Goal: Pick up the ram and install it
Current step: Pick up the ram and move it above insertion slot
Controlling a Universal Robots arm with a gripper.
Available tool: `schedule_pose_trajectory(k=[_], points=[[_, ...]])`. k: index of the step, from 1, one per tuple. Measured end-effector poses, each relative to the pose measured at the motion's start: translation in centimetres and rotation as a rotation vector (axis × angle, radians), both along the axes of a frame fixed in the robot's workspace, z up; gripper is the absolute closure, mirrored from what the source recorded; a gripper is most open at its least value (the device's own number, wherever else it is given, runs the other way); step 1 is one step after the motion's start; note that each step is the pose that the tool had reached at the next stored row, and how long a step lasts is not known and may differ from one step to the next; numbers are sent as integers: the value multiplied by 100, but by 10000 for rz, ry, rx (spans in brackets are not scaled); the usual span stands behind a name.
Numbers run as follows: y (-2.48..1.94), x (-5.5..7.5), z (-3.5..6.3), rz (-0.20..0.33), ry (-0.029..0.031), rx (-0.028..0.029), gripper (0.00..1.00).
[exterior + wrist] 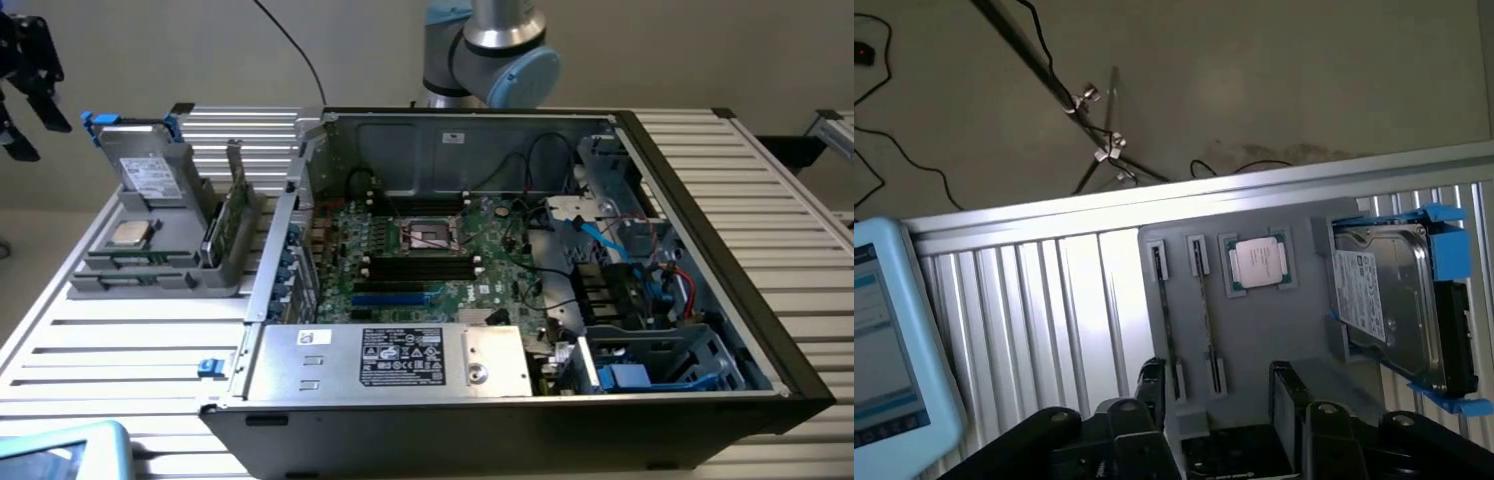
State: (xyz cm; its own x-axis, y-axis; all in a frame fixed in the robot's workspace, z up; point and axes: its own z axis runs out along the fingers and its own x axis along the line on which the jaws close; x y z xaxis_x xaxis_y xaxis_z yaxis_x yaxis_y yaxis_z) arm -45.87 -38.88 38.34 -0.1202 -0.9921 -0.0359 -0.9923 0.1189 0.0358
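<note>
The ram [236, 215], a long, thin green circuit-board stick, stands on its edge in a slot of the grey plastic holder tray [160, 280], with a second stick of the same kind in the slot just beside it. In the wrist view both sticks appear edge-on as thin lines [1204, 320] running along the tray [1264, 340]. The same tray holds a small square silver processor chip [130, 233] lying flat in a recess, and a silver hard drive in a blue bracket [144, 178] at the tray's end.

The tray sits on the slatted aluminium bench [120, 350] near the edge at the exterior view's left. Beside it, mid-bench, is the open black computer case [467, 135]. Inside it lie the large green motherboard [387, 240] with its black memory slots [420, 266], a silver power supply box [400, 355] and loose cables. A tablet in a light-blue casing [54, 450] lies at a bench corner. The grey arm [487, 50] rises behind the case.

The wrist view adds the gripper [1219, 390]. Its black fingers [1152, 388] are spread apart over the tray and grasp nothing, and neither touches the ram. That view also takes in the processor [1258, 264], the hard drive [1384, 300], the tablet [884, 350], the bench edge [1044, 300] and, past it, a tripod [1104, 140] and cables on the floor.
</note>
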Motion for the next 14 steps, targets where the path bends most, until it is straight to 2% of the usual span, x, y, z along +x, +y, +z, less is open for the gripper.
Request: schedule_pose_trajectory(k=[3,5,10,14], points=[[0,-1,-18,436,69,-21,45],[0,0,-36,598,94,-52,45],[0,0,-114,725,97,-100,45],[0,0,-187,746,98,-115,45]])
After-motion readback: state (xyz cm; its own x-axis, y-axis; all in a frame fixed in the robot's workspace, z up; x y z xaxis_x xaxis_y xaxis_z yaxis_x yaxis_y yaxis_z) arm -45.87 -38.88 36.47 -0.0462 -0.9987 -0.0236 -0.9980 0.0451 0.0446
